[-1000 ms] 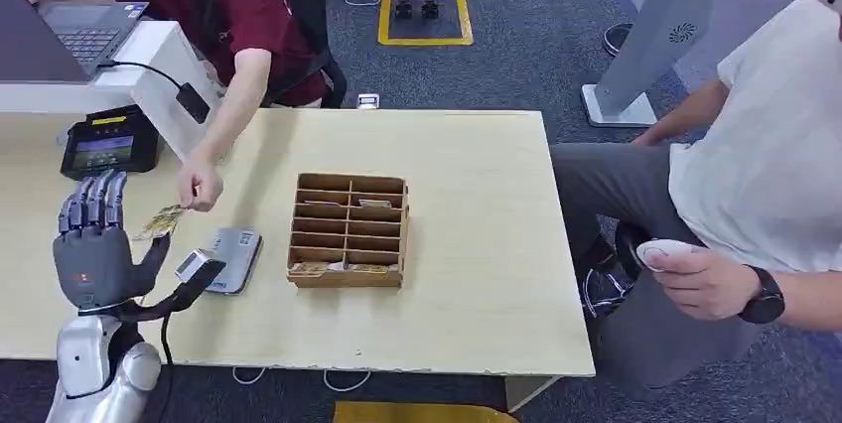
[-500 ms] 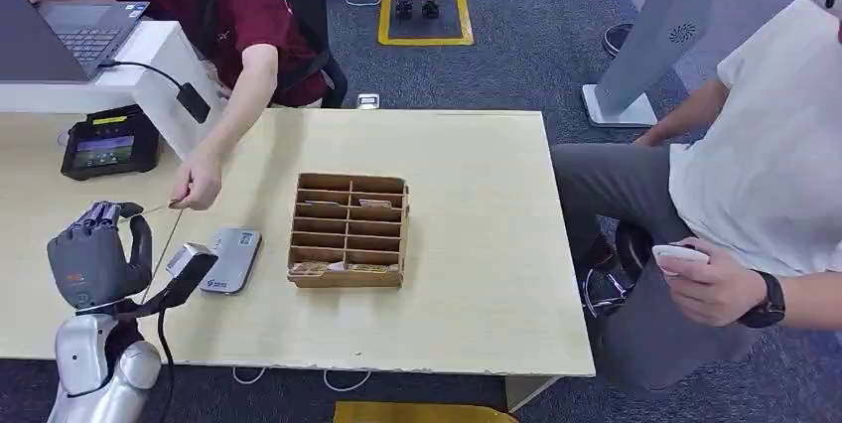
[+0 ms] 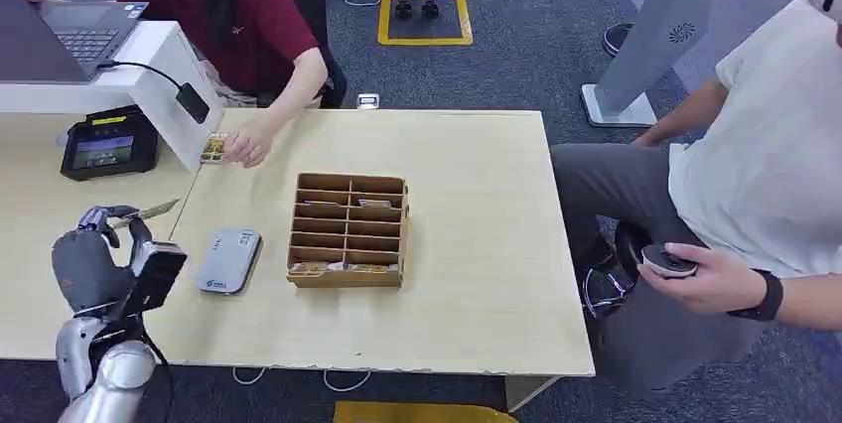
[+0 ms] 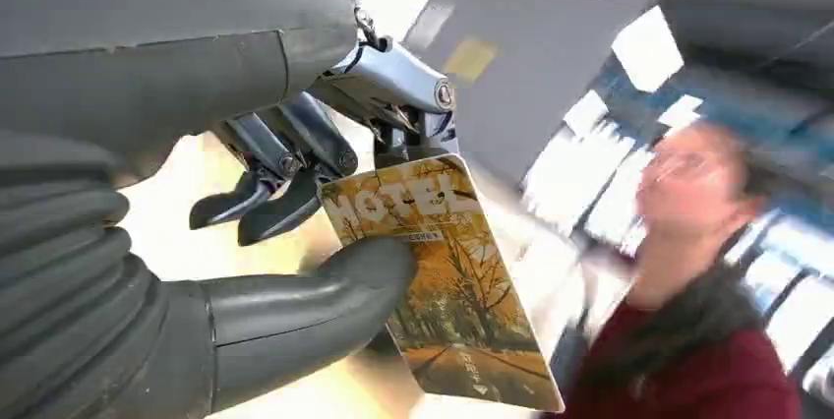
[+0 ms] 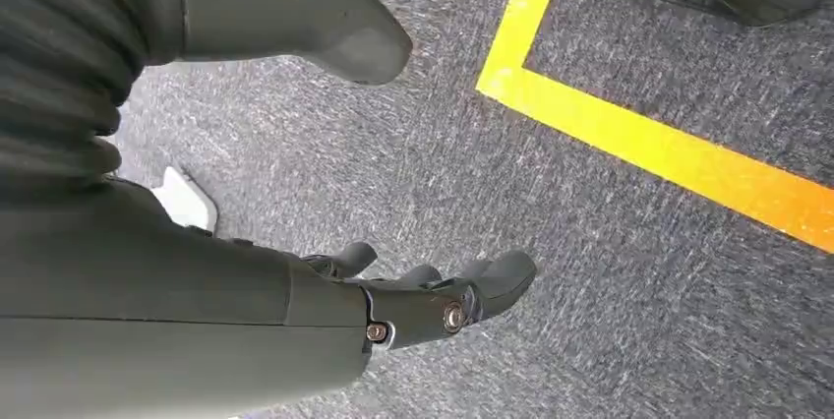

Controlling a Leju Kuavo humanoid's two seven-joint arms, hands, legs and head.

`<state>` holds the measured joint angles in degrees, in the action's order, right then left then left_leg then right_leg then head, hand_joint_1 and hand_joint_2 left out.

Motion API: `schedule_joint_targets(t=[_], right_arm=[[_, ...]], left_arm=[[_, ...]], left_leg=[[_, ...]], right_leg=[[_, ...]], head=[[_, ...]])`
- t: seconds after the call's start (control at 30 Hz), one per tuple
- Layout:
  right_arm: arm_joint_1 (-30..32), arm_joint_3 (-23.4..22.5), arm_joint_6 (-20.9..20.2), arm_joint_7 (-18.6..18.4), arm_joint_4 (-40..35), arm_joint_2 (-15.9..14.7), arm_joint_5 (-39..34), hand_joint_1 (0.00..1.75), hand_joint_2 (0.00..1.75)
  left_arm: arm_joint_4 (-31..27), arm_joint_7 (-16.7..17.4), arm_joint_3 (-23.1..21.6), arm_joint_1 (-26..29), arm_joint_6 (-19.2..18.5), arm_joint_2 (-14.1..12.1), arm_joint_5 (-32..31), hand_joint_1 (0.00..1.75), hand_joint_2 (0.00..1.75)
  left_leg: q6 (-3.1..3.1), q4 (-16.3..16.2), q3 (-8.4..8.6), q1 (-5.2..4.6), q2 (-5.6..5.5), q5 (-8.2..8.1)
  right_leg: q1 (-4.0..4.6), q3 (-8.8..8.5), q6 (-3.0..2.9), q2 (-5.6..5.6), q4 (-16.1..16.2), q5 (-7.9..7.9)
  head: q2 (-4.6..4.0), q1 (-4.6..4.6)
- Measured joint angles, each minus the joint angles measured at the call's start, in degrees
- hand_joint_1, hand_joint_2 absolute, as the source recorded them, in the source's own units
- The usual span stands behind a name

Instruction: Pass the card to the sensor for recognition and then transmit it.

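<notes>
- Head view: left hand [image 3: 94, 264] at lower left of frame, raised over the table [image 3: 477, 274], pinching a hotel key card [image 3: 149, 211] between thumb and fingers; card juts up-right from the hand, near flat, edge toward camera. Probably held by one end so the free end can reach the reader.
- Grey card sensor [image 3: 228, 260] lies flat on the table just right of the hand, left of the wooden compartment box [image 3: 350, 229]; card is near it, not over it, so the scan looks not yet done.
- Person in red top, upper left of frame, hand [image 3: 248, 145] resting on another card [image 3: 212, 148] at the table's far edge, beside the payment terminal [image 3: 107, 142]. Second person at right of frame holds a small round device [image 3: 663, 260].
- Left wrist view: card [image 4: 443, 281] centre frame, "HOTEL" print, autumn-tree picture; thumb [image 4: 325, 291] presses its face, dark fingers behind the top edge. Grip is firm, most of the card free.
- Right wrist view: right hand [image 5: 393, 291] hangs over grey carpet with a yellow line [image 5: 669, 158], fingers loosely apart, holding nothing. Idle.
</notes>
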<state>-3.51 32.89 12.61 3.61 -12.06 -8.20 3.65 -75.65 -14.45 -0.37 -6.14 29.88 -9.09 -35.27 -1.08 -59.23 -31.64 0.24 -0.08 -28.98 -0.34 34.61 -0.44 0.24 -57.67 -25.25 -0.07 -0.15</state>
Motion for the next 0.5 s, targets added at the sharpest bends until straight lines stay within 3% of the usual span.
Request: schedule_joint_targets(t=[0.07,0.17,0.37,0.5], right_arm=[[0.19,0.0,0.33,0.07,0.02,0.0,-0.02,0.0,1.75],[0.41,0.0,0.78,0.57,0.04,0.0,-0.02,0.0,1.75],[0.58,0.0,0.83,0.55,0.04,0.0,0.0,0.0,1.75],[0.59,0.0,0.83,0.52,0.04,0.0,0.22,0.0,1.75]], left_arm=[[-0.98,1.94,-0.04,0.79,-8.12,0.2,10.27,1.75,1.75],[-2.1,4.58,-0.06,1.72,-14.21,0.5,18.41,1.75,1.75],[-2.51,6.95,-0.06,2.24,-16.92,0.5,22.92,1.75,1.75],[-2.49,7.65,-0.07,2.44,-16.79,0.5,23.54,1.75,1.75]], left_leg=[[0.0,0.0,-0.02,0.0,-0.03,0.0],[0.0,0.0,-0.04,0.01,-0.02,0.0],[0.0,0.0,-0.04,0.0,-0.02,0.0],[0.0,0.0,-0.04,0.0,-0.02,0.0]], right_leg=[[0.0,0.0,0.0,-0.02,0.0,0.0],[0.0,0.0,0.0,-0.01,0.0,0.0],[0.0,0.0,0.0,-0.02,0.0,0.0],[0.0,0.0,0.0,-0.01,0.0,0.0]], head=[[0.0,0.02],[0.0,0.02],[0.0,0.02],[0.0,0.02]])
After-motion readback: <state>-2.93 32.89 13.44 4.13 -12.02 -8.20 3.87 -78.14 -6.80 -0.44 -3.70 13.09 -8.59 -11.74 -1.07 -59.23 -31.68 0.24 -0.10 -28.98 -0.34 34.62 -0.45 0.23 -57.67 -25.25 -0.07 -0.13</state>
